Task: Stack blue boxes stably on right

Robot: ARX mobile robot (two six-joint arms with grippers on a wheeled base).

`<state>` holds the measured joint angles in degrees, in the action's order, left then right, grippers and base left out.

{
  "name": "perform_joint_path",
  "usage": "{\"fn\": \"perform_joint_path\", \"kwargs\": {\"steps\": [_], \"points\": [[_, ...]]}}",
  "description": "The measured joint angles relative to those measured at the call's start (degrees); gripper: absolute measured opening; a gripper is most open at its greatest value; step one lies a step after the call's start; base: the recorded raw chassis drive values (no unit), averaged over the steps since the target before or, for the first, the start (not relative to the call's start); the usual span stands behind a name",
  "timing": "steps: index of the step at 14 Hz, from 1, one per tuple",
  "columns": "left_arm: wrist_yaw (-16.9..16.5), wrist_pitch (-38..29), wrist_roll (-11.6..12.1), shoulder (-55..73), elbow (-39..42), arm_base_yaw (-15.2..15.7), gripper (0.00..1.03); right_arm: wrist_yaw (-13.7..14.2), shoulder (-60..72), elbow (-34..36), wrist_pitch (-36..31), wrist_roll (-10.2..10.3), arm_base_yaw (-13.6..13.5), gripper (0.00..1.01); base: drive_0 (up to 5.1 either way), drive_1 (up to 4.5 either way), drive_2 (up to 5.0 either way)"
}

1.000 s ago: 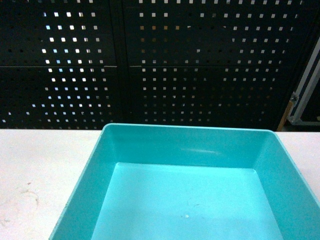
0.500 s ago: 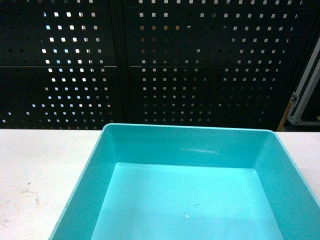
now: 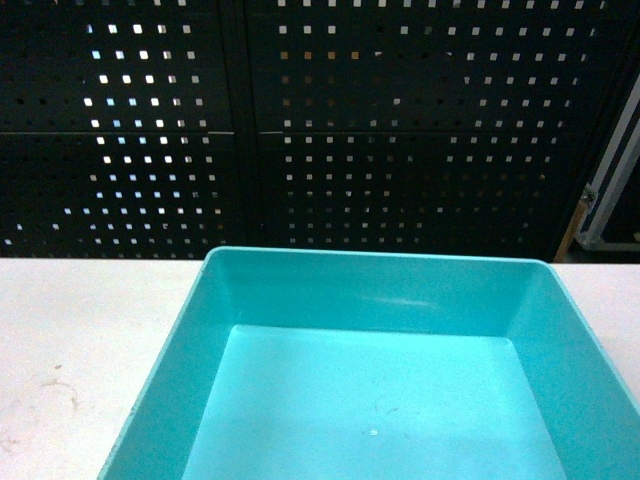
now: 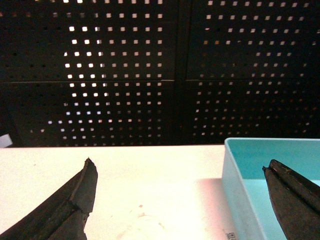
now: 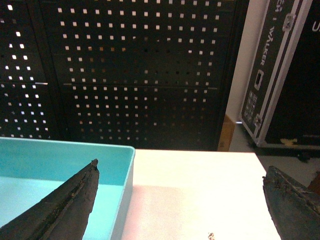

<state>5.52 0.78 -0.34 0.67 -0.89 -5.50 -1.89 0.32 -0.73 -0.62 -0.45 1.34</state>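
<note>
While both arms are held well above the table with fingers spread wide and empty, the left gripper (image 4: 177,200) faces the left wall of the turquoise tub (image 3: 370,290) and the right gripper (image 5: 180,200) faces its right wall. The tub sits on the white table (image 3: 80,330), close under the head camera, before a black perforated panel (image 3: 320,120). Neither gripper has hold of the tub.

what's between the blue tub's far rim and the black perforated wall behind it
Nothing shows between the blue tub and the perforated wall in the head view.
</note>
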Motion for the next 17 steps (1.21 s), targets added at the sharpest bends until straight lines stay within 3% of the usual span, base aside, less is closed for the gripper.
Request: {"fn": "perform_joint_path", "kwargs": {"steps": [1, 3, 5, 7, 9, 10, 13, 15, 17], "points": [[1.6, -1.6, 0.0, 1.2, 0.0, -2.2, 0.98, -2.2, 1.2, 0.1, -3.2, -0.2, 1.9, 0.98, 0.0, 0.0, 0.0], [3.3, -7.7, -0.8, 9.5, -0.5, -5.1, 0.98, -5.3, 10.6, 0.0, -12.5, -0.1, 2.9, 0.98, 0.0, 0.0, 0.0], [1.3, -16.6, -0.7, 21.0, -4.0, -4.0, 0.98, -6.0, 21.6, -0.7, -19.8, 0.0, 2.4, 0.98, 0.0, 0.0, 0.0], [-0.1, -20.7, -1.6, 34.1, -9.8, -2.5, 0.98, -5.4, 34.1, -5.2, -27.8, -0.6, -0.9, 0.98, 0.0, 0.0, 0.0], [-1.7, -20.5, -4.3, 48.6, -16.9, -2.4, 0.98, -3.1, 47.1, -11.3, -35.4, -1.0, -3.9, 0.98, 0.0, 0.0, 0.0], [-3.1, -18.8, -5.4, 54.3, -20.9, -2.4, 0.98, -2.6, 53.1, -14.4, -36.1, -1.3, -5.4, 0.98, 0.0, 0.0, 0.0], [-3.7, -15.5, -5.0, 69.7, -33.4, -3.5, 0.98, -2.5, 69.9, -25.7, -34.8, -3.9, -7.6, 0.98, 0.0, 0.0, 0.0], [-2.9, -8.9, -5.0, 77.0, -40.7, -5.2, 0.98, -2.6, 78.8, -31.7, -33.4, -5.2, -8.5, 0.98, 0.0, 0.0, 0.0], [-0.7, -6.6, -4.3, 81.3, -44.8, -8.3, 0.98, -2.8, 83.4, -33.7, -30.8, -5.2, -9.3, 0.98, 0.0, 0.0, 0.0]]}}
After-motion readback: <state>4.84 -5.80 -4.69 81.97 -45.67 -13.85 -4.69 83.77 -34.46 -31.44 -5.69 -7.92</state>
